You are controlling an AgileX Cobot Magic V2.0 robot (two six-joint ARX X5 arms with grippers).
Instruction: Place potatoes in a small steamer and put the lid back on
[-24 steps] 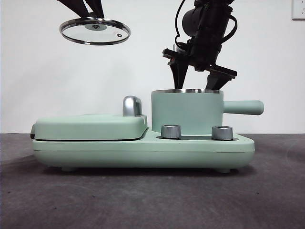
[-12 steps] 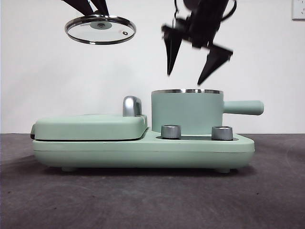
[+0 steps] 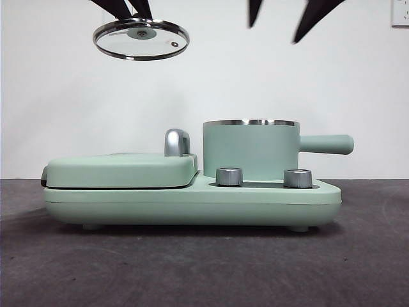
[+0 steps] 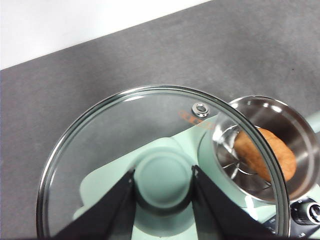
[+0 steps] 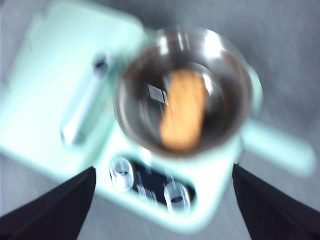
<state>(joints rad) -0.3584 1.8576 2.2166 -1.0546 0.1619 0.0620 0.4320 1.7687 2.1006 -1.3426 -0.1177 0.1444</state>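
The orange-brown oblong potato [image 5: 183,110] lies inside the mint-green cylindrical steamer pot [image 3: 250,150], on its steel bottom; only the two wrist views look down into the pot and show it, while the level front view shows just the pot's outer wall, steel rim and straight green side handle [image 3: 326,144]. The pot stands in the right part of a mint-green cooker base [image 3: 192,198] on the dark grey surface [image 3: 204,268], behind two steel dials [image 3: 230,176], with a flat green griddle cover [image 3: 121,169] to its left. The round clear glass lid [image 3: 141,39] with steel rim hangs high above the griddle side, up and to the left of the pot and well apart from it. The left gripper [image 4: 163,181] has its jaws clamped on the lid's mint-green knob [image 4: 164,177], which the left wrist view shows plainly. The right gripper [image 3: 291,16] is high above the pot, only its two black jaw tips showing at the front view's top edge, spread wide apart and empty; its wrist view is blurred.
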